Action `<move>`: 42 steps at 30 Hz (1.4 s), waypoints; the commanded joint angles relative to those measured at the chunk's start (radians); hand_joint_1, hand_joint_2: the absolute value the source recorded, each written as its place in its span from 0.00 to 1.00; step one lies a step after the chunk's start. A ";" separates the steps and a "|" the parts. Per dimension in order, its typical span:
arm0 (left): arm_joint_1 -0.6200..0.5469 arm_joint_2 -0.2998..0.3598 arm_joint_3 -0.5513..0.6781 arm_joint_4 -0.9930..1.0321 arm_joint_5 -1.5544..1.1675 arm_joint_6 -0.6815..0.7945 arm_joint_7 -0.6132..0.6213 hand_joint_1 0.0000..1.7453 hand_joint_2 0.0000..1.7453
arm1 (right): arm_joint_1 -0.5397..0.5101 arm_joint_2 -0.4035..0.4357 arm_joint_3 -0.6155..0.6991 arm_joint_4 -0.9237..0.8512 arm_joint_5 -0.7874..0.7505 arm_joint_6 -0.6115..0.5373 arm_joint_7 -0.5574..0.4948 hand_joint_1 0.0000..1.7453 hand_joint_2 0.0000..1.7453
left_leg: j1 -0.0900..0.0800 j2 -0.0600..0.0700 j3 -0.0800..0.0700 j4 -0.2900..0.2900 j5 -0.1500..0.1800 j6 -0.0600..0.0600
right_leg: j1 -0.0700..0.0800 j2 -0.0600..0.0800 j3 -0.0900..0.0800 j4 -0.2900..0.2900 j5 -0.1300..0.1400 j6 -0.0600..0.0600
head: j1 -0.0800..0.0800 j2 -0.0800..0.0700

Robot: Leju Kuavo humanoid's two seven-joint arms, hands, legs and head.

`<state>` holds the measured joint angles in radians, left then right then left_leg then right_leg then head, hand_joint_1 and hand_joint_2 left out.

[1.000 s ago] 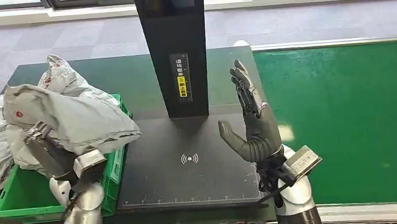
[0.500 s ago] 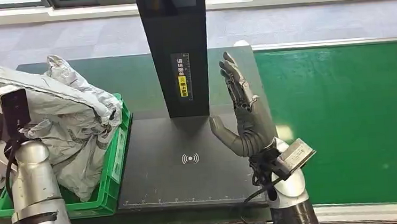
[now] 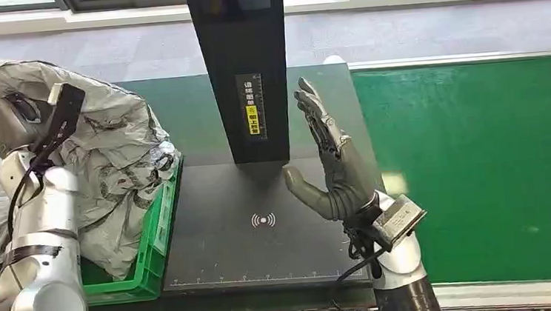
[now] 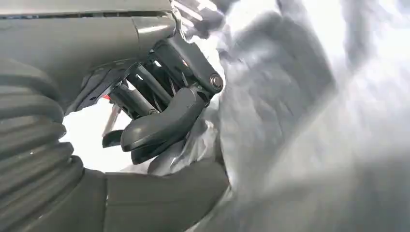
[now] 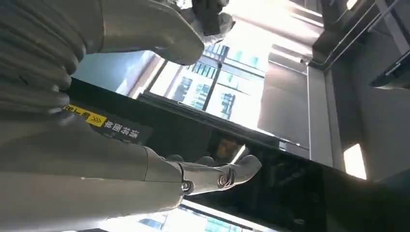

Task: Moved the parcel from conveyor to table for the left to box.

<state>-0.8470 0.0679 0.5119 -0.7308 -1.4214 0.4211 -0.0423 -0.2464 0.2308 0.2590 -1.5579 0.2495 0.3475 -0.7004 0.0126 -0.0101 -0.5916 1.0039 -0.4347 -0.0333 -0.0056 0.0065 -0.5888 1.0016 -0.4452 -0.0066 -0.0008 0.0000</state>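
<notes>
One grey parcel point(image 3: 108, 139) sits over one green box point(image 3: 155, 224), gripped by the left hand point(image 4: 164, 116). The right hand point(image 3: 332, 162) is wide open, holding nothing.

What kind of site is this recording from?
Probably a parcel-sorting or logistics station: a green conveyor belt, a black scanning stand over a marked pad, and grey mailer bags piled in a green crate.

Both arms are clad in silver, rounded segments, the left arm point(image 3: 41, 241) being banded in black. Black cables are run along each forearm. A small grey camera block is mounted at each wrist. The right hand point(image 3: 336, 165) is finished in dark grey, with lighter metal linkages seen in its fingers point(image 3: 315, 115); a ribbed grey cover is fitted behind the left hand point(image 4: 159, 111).
</notes>
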 commanded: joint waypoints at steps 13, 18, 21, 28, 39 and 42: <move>-0.021 0.048 -0.308 0.342 -0.149 -0.206 0.303 0.10 1.00 | -0.027 0.004 -0.034 0.045 0.008 0.022 0.002 0.00 1.00 | 0.000 0.001 0.000 -0.001 0.000 0.001 | 0.000 -0.001 0.001 -0.001 0.000 0.000 | 0.000 0.000; -0.028 0.054 -0.327 0.352 -0.149 -0.233 0.325 0.00 1.00 | -0.022 0.001 -0.032 0.043 0.006 0.023 0.002 0.00 1.00 | 0.000 0.001 0.000 -0.001 0.000 0.001 | 0.000 -0.001 0.001 -0.001 0.000 0.000 | 0.000 0.000; -0.042 0.059 -0.361 0.388 -0.149 -0.293 0.379 0.00 0.00 | -0.029 0.005 -0.024 0.054 0.012 0.010 0.002 0.00 1.00 | 0.000 0.000 0.000 -0.001 0.000 0.001 | 0.000 -0.001 0.000 -0.001 0.000 0.000 | 0.000 0.000; -0.044 0.055 -0.360 0.390 -0.149 -0.298 0.379 0.00 0.00 | -0.029 0.004 -0.026 0.053 0.012 0.011 0.002 0.00 1.00 | 0.000 0.001 -0.001 0.000 0.000 0.001 | 0.000 -0.001 0.000 -0.001 0.000 0.000 | 0.000 0.000; -0.040 0.055 -0.342 0.415 -0.149 -0.324 0.347 0.00 1.00 | -0.023 -0.011 -0.023 0.053 0.006 0.002 0.002 0.00 1.00 | 0.000 0.000 0.000 -0.001 0.001 0.002 | 0.000 -0.002 0.001 -0.002 0.001 0.001 | 0.000 0.000; -0.045 0.065 -0.351 0.444 -0.149 -0.394 0.336 0.00 1.00 | -0.028 -0.020 -0.017 0.060 -0.004 -0.001 0.002 0.00 1.00 | 0.000 0.001 0.000 0.000 0.000 0.001 | 0.000 -0.001 0.001 -0.001 0.000 0.000 | 0.000 0.000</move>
<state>-0.8481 0.1190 0.1812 -0.3994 -1.5278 0.1140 0.3067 -0.2443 0.2350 0.2590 -1.5576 0.2579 0.3514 -0.7000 0.0125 -0.0100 -0.5924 1.0039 -0.4348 -0.0332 -0.0059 0.0063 -0.5891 1.0015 -0.4452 -0.0065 -0.0008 0.0000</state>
